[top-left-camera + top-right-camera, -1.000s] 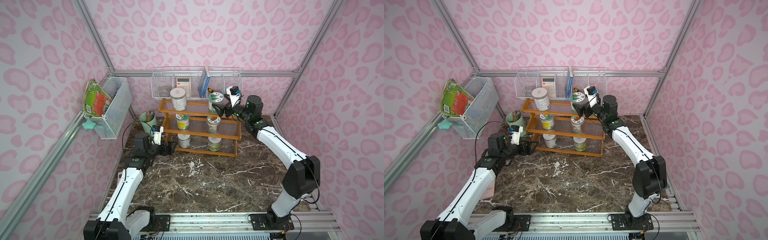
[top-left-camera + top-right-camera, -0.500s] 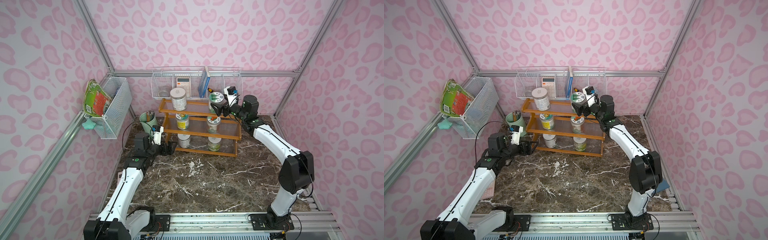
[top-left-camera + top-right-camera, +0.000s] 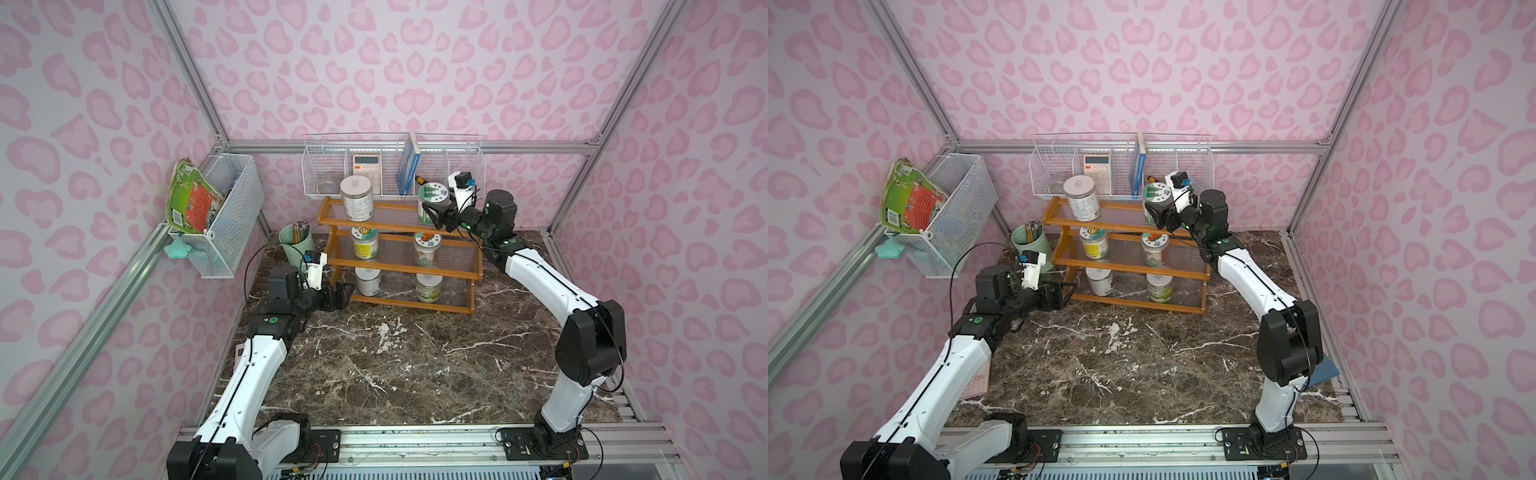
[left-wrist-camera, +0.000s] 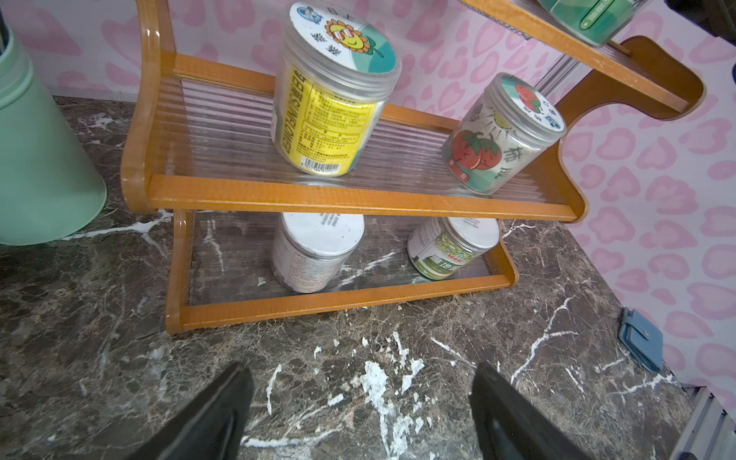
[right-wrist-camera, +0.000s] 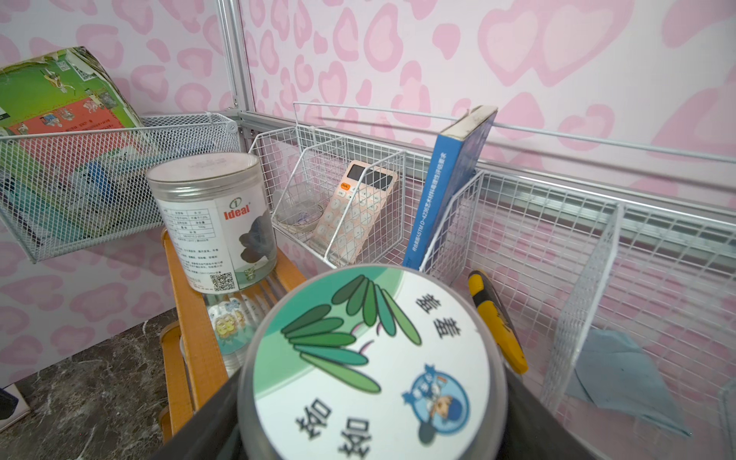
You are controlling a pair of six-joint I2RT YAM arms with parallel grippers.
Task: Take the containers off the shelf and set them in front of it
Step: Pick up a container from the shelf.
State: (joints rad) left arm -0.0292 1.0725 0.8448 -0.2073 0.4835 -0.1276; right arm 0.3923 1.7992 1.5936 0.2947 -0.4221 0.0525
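Your marble tabletop [image 3: 395, 374] carries stepped wooden shelf [image 3: 392, 267], mint pencil cup [image 3: 296, 246], blue wallet [image 4: 641, 342]; jars [image 3: 357, 203] on all three tiers.

My left arm [image 3: 249, 374] reached forward and low, with the wrist near level. My left gripper [image 4: 362, 374] pointed ahead, its jaws wide apart. My right arm [image 3: 544, 282] rose from its base, bent sharply at the elbow and reached up and inward. My right gripper [image 3: 433, 211] was clamped, jaws pressed to both sides of the green-lidded jar [image 5: 370, 358].
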